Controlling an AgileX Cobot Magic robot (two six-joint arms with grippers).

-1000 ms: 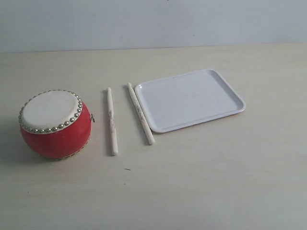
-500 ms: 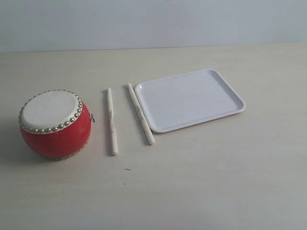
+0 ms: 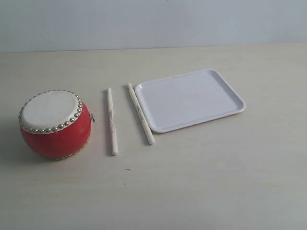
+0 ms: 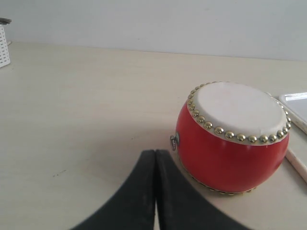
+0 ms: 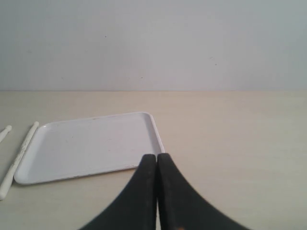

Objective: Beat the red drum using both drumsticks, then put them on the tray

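Since nothing had shifted over the last second, this read as a hold before the start. The small squat glossy red drum (image 3: 55, 123), with its off-white studded skin, sat upright and untouched on the pale wooden table (image 3: 201, 187), at about 8 o'clock of the exterior view. The two thin pale cream wooden drumsticks lay flat near the centre. The left stick (image 3: 112, 120) was at 3 o'clock of the drum and apart from it. The right stick (image 3: 140, 113) lay further toward 3 o'clock, running along the edge of the flat white rectangular plastic tray (image 3: 192, 98); whether it touched the rim or lay just beside it could not be told. The tray sat at 2 o'clock of centre with nothing on it. Neither arm showed in the exterior view. In the left wrist view the left gripper (image 4: 155, 154) had its black jaws pressed together, held nothing and pointed at the table just short of the drum (image 4: 230, 143). In the right wrist view the right gripper (image 5: 157, 157) was likewise clamped tight and empty, facing the near edge of the tray (image 5: 86, 143), with the right stick (image 5: 19, 155) off to one side. Judged from this, the task had not begun: no stick lifted, no beat made. Both jaws would need to open before either pick. The stick against the tray looked the harder one, since a finger could catch the rim and push the tray.
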